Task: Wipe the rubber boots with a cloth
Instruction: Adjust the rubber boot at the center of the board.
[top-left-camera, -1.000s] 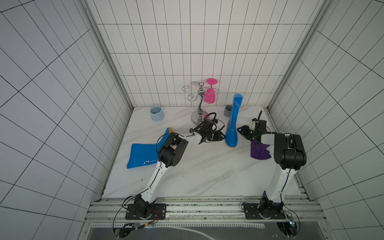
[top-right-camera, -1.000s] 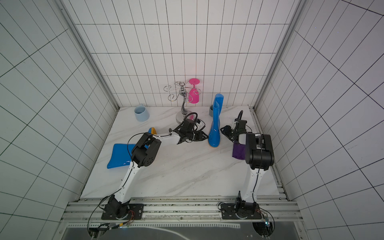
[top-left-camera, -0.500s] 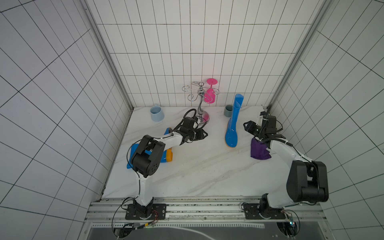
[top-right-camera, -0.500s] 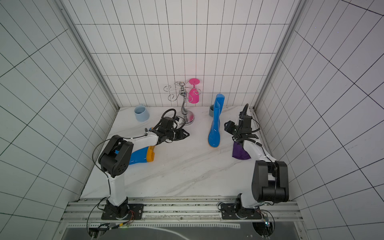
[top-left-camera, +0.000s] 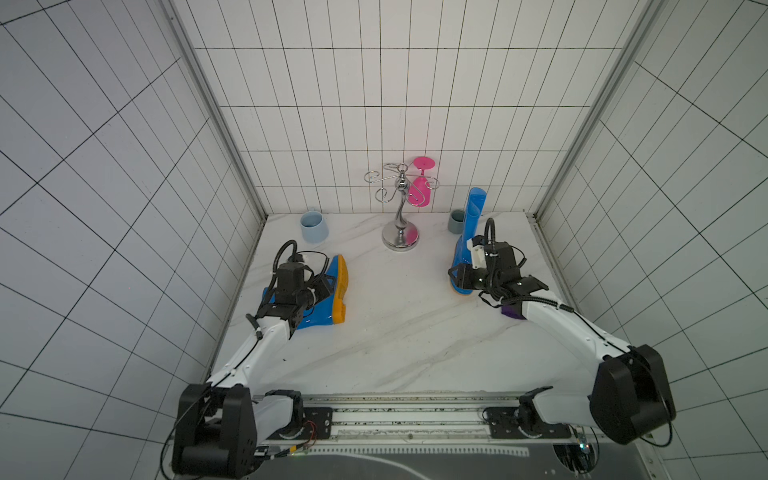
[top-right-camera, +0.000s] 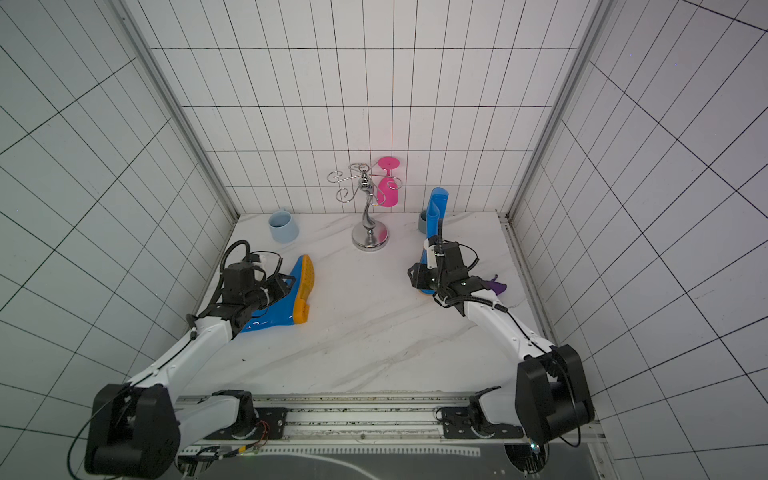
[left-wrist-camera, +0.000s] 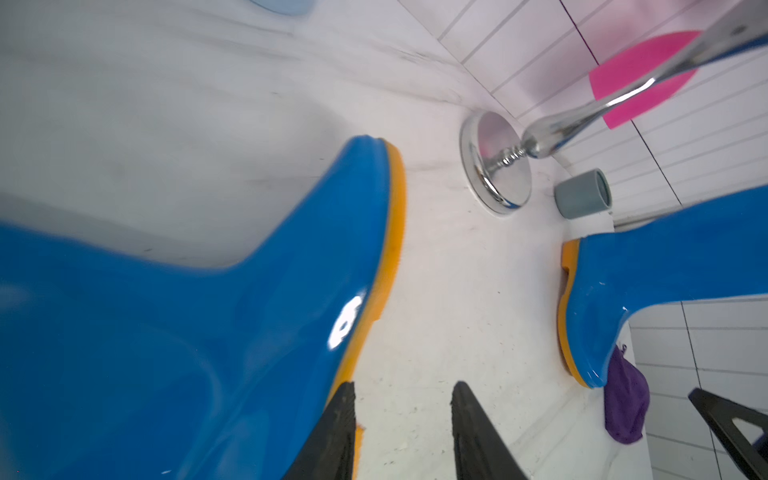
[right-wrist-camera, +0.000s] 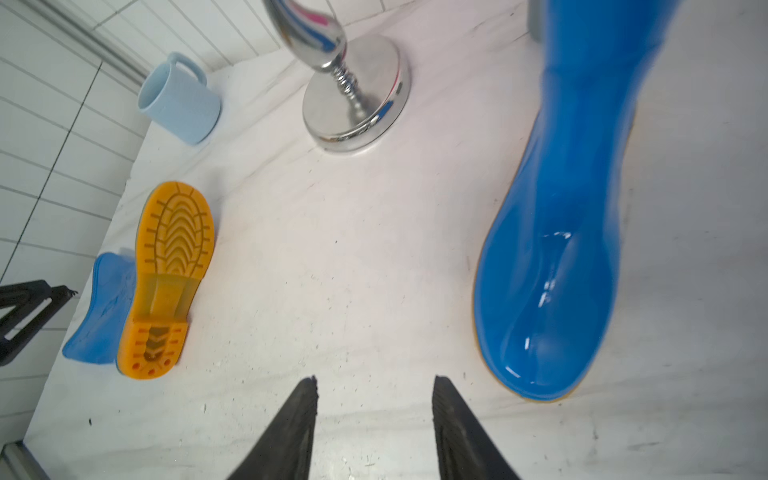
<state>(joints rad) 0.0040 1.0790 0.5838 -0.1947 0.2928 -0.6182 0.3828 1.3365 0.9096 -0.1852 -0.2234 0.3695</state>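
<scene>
White marble tabletop (top-left-camera: 395, 332): we judge the dark-purple fabric cloth (left-wrist-camera: 625, 399) limp, pinchable anywhere; glossy blue rubber boots (right-wrist-camera: 552, 270) slippery. Left fingers (left-wrist-camera: 343, 419) and right fingers (right-wrist-camera: 297, 419) stand parted, empty.

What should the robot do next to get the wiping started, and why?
Probably swing the right arm over the cloth and lower to pinch it. Both arms' jaws stand open and empty, and the cloth lies untouched on the table near the standing boot, on the right arm's side. Wiping likely cannot begin until it is held.
</scene>
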